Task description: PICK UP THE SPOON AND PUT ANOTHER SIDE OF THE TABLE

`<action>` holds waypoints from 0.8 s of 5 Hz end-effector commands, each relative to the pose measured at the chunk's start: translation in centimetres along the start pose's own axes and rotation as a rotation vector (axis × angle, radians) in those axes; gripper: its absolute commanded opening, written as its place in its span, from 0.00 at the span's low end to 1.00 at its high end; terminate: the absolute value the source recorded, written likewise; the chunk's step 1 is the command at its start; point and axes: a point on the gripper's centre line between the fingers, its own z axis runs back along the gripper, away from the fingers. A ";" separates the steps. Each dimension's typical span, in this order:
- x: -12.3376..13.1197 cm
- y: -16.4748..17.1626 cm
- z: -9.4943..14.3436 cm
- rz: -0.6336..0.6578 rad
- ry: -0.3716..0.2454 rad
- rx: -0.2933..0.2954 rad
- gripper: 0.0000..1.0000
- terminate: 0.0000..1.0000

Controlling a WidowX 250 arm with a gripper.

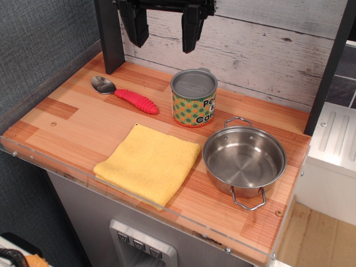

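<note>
The spoon (123, 94) lies flat on the wood-plank table (67, 119) at the back left, its silver bowl to the left and its ribbed red-pink handle pointing right toward the can. My gripper (164, 32) hangs high above the back of the table, up and to the right of the spoon. Its two black fingers (135, 25) are spread wide apart and hold nothing.
A green-and-orange patterned can (193, 98) stands just right of the spoon's handle. A folded yellow cloth (147, 163) lies at the front centre. A steel pot (243, 161) with two handles sits at the front right. A dark post (109, 34) stands at the back left.
</note>
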 end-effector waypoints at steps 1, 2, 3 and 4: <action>0.0 0.0 0.0 0.000 0.000 0.000 1.00 0.00; 1.4 0.2 -0.5 0.153 0.001 0.002 1.00 0.00; 2.5 0.9 -1.3 0.275 -0.036 0.009 1.00 0.00; 4.1 2.4 -2.3 0.499 -0.057 0.029 1.00 0.00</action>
